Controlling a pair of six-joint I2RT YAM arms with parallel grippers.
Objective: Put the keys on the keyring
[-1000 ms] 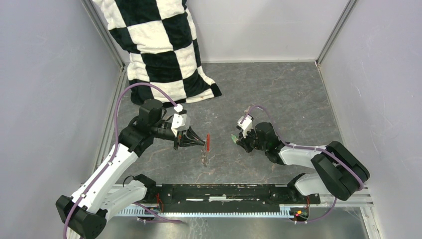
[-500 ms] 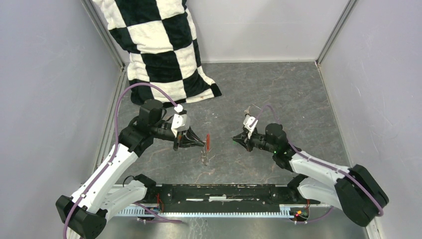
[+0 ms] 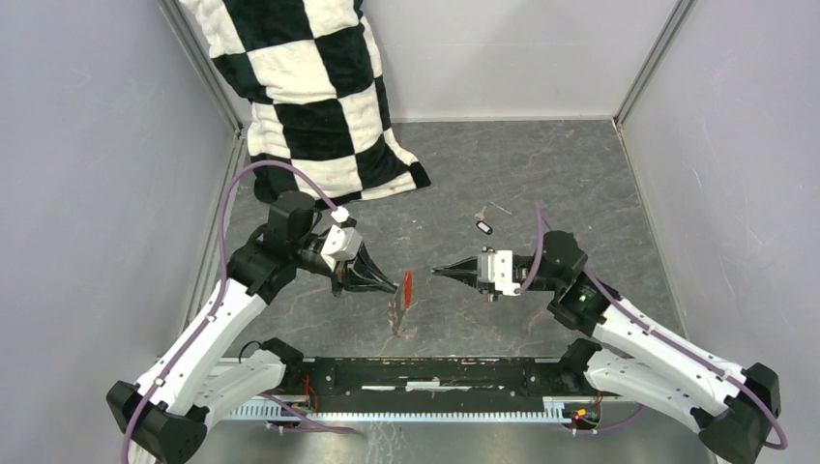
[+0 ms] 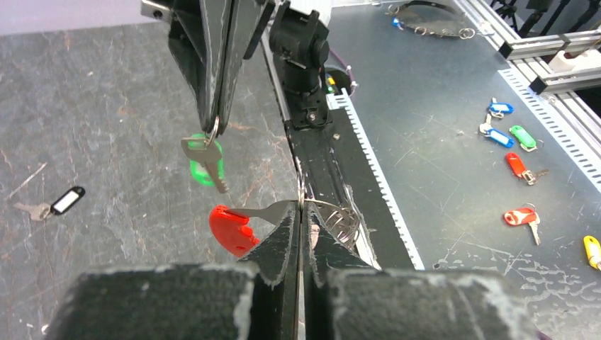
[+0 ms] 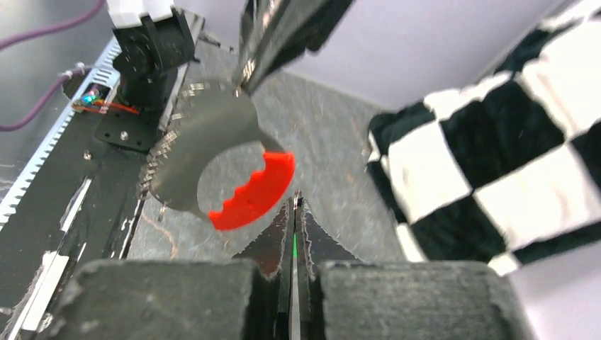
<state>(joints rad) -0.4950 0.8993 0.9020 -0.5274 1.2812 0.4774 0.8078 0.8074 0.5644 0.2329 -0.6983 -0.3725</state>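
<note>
My left gripper [image 3: 391, 287] is shut on the thin ring of the keyring [image 4: 312, 207] and holds it above the table. The keyring's red plastic piece [image 3: 407, 286] sticks out beside the fingers and its grey-brown strip [image 3: 396, 314] hangs below. My right gripper [image 3: 436, 272] points left at the keyring, a short gap away. It is shut on the ring of the green-tagged key [image 4: 206, 160], which dangles from its tips. In the right wrist view only a green sliver [image 5: 294, 245] shows between the fingers. The black-tagged key [image 3: 483, 227] lies on the table behind.
A black-and-white checkered cushion [image 3: 309, 87] leans in the back left corner. Grey walls enclose the table. A black rail [image 3: 425, 372] runs along the near edge. Several spare coloured key tags [image 4: 521, 142] lie on the metal bench beyond it.
My right arm has swung up, and its gripper now points left at the keyring with the green key. This uncovered the black-tagged key. My left gripper barely moved.
</note>
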